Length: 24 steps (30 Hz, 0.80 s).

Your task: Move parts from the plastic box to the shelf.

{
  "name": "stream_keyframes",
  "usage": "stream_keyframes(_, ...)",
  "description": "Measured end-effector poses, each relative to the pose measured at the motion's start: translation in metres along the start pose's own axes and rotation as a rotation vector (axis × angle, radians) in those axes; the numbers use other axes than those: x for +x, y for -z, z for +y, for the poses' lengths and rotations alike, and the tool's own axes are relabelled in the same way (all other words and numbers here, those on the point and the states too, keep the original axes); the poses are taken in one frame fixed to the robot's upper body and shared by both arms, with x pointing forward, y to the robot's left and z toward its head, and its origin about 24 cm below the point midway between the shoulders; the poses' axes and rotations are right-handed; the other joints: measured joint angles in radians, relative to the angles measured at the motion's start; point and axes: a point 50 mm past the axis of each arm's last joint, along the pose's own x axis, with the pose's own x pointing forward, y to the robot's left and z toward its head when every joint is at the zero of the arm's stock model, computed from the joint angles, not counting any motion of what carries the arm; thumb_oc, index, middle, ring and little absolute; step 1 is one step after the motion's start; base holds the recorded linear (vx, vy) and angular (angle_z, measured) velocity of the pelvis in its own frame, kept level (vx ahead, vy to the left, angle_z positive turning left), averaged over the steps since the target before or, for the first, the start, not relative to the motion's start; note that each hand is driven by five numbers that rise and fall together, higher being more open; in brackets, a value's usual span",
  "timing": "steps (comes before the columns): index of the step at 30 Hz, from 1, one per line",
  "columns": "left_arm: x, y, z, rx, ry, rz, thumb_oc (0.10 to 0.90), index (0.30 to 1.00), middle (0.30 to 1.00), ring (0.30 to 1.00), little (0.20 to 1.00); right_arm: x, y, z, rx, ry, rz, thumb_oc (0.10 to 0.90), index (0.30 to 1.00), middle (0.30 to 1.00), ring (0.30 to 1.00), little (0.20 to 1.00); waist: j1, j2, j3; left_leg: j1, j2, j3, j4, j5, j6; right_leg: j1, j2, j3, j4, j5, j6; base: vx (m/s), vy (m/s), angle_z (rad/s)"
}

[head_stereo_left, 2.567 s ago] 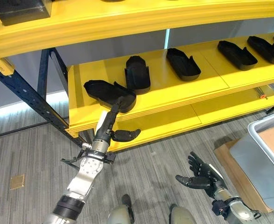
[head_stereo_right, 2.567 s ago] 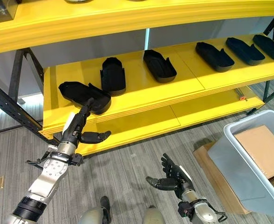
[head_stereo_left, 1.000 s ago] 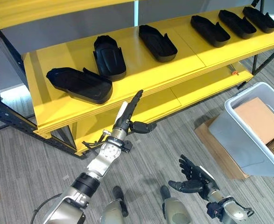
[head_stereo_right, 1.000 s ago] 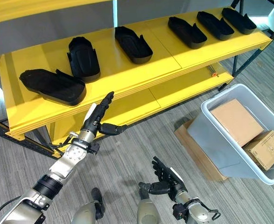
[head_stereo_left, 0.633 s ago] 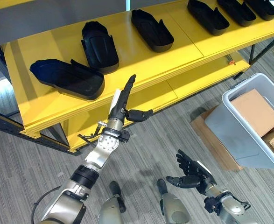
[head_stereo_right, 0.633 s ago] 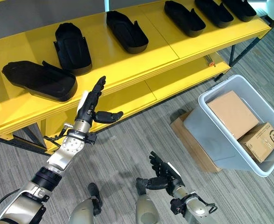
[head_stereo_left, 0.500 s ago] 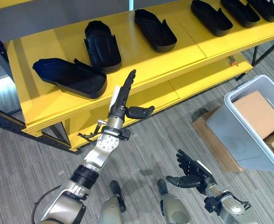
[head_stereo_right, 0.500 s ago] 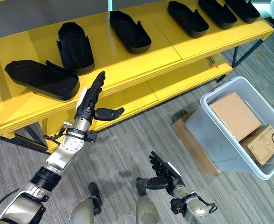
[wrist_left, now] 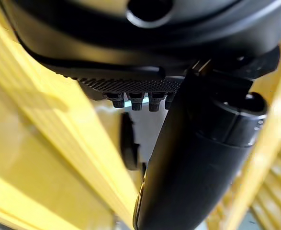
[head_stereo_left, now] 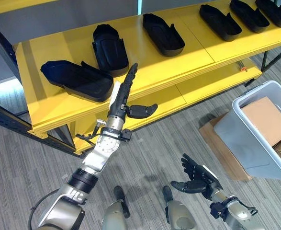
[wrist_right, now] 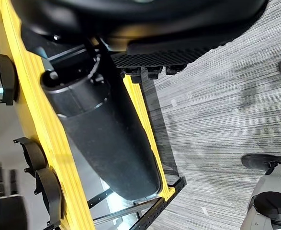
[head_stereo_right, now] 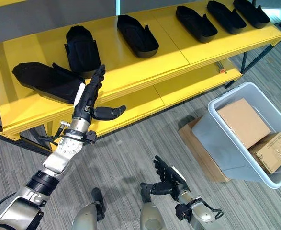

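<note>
Left robot hand (head_stereo_left: 122,98) outstretched, empty

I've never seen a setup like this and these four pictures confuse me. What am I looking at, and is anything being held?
This is a humanoid robot looking down from its head camera; two close-ups come from cameras on its wrists. Its left hand reaches toward a yellow shelf, fingers straight, holding nothing. Its right hand hangs open low over the floor. Six black moulded parts lie along the shelf; the nearest sits beside the left hand's fingertips. At the right stands a grey plastic box with cardboard boxes inside.
</note>
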Motion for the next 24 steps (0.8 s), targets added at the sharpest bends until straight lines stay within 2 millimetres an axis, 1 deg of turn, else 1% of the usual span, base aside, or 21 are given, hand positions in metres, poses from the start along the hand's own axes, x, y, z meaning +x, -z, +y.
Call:
stream_keyframes(3, -0.001, 0.012, 0.005, 0.014, -0.025, 0.051, 0.900, 1.000, 1.000, 1.000, 1.000, -0.002, 0.003, 0.000, 0.004, -0.001, 0.011, 0.900, 1.000, 1.000, 1.000, 1.000, -0.001, 0.000, 0.000, -0.001, 0.000, -0.001, 0.000, 0.000, 0.000, 0.000, 0.000, -0.001, 0.000, 0.000, 0.000, 0.00, 0.006, 0.01)
stream_keyframes(11, -0.003, 0.028, 0.012, 0.034, -0.061, 0.119, 0.900, 1.000, 1.000, 1.000, 1.000, -0.002, 0.003, 0.000, 0.011, -0.005, 0.011, 0.900, 1.000, 1.000, 1.000, 1.000, -0.005, -0.003, 0.001, -0.007, 0.002, -0.004, 0.012, -0.005, -0.003, -0.001, 0.001, -0.002, 0.003, 0.000, 0.000, 0.00, 0.004, 0.01)
stream_keyframes(17, -0.005, 0.039, 0.016, 0.052, -0.087, 0.168, 0.900, 1.000, 1.000, 1.000, 1.000, -0.002, 0.003, 0.000, 0.020, -0.005, 0.009, 0.900, 1.000, 1.000, 1.000, 1.000, -0.005, -0.020, 0.000, -0.010, 0.005, -0.004, 0.018, -0.008, -0.004, -0.003, 0.003, 0.001, 0.003, 0.000, 0.000, 0.00, 0.000, 0.00)
stream_keyframes(19, -0.006, 0.039, 0.019, 0.059, -0.094, 0.169, 0.900, 1.000, 1.000, 1.000, 1.000, -0.002, 0.003, 0.000, 0.020, -0.006, 0.009, 0.900, 1.000, 1.000, 1.000, 1.000, -0.005, -0.029, -0.001, -0.017, 0.006, -0.004, 0.021, -0.009, -0.004, -0.008, 0.003, 0.000, 0.003, 0.000, 0.000, 0.00, 0.000, 0.00)
stream_keyframes(20, -0.005, 0.039, 0.021, 0.065, -0.096, 0.167, 0.900, 1.000, 1.000, 1.000, 1.000, -0.002, 0.002, 0.000, 0.019, -0.006, 0.007, 0.900, 1.000, 1.000, 1.000, 1.000, -0.005, -0.031, -0.001, -0.024, 0.008, -0.004, 0.027, -0.010, -0.003, -0.012, 0.005, 0.000, 0.003, 0.002, 0.000, 0.00, 0.000, 0.00)
stream_keyframes(24, -0.001, 0.038, 0.039, 0.124, -0.128, 0.171, 0.900, 1.000, 1.000, 1.000, 1.000, -0.001, 0.002, 0.000, 0.018, -0.009, 0.004, 0.900, 1.000, 1.000, 1.000, 1.000, -0.002, -0.035, -0.001, -0.028, 0.017, -0.004, 0.035, -0.012, -0.003, -0.015, 0.013, 0.001, 0.004, 0.005, -0.003, 0.00, 0.000, -0.02)
